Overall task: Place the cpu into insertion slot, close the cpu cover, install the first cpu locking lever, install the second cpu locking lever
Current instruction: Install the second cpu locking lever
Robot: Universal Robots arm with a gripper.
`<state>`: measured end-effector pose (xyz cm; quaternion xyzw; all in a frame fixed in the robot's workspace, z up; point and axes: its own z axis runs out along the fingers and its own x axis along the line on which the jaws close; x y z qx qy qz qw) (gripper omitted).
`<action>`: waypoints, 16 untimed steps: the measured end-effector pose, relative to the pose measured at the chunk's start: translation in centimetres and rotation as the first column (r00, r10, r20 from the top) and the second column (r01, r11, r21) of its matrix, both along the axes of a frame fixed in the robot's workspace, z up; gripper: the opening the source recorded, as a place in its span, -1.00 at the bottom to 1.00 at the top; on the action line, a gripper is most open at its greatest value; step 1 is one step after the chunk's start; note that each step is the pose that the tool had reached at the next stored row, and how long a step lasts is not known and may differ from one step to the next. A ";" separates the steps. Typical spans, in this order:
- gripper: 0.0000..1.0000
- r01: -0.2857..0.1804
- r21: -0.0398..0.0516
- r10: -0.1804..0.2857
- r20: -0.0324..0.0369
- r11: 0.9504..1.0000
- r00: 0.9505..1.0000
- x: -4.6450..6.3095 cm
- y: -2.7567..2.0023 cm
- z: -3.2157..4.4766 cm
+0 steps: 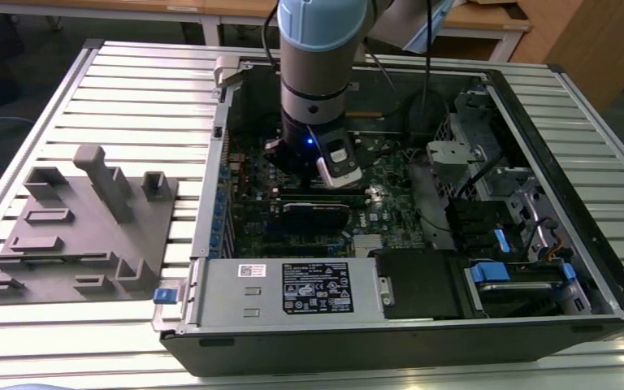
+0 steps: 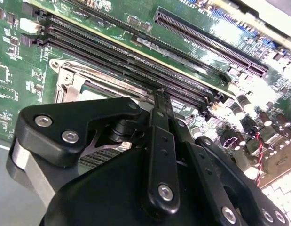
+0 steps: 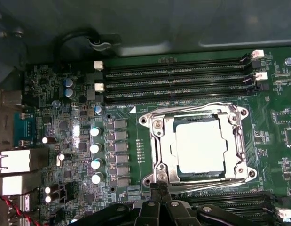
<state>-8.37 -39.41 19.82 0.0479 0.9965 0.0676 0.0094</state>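
The cpu (image 3: 200, 146) is already seated flat in the insertion slot (image 3: 175, 172) under the closed cpu cover (image 3: 160, 141), where thin, springy lever wires would be hooked, while the gripper (image 3: 159, 188), apparently pinched closed on nothing, is poised at the socket's near edge.

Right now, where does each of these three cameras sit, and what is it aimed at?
Exterior view: off the arm, looking down into the open black computer case; the grey robot arm reaches inside.
First wrist view: on the arm, facing the silver-topped square cpu under its silver metal cover frame.
Second wrist view: on the arm, behind the black gripper.
All share the green motherboard.
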 end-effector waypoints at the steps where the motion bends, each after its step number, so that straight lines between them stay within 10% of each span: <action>1: -0.79 0.000 0.001 0.000 0.000 1.000 1.000 0.0 0.00 -0.03; 8: -0.79 0.000 0.014 0.000 0.000 1.000 1.000 -1.9 -0.01 -0.23; 16: -0.79 0.000 0.015 0.000 0.000 1.000 1.000 -1.5 0.00 -0.23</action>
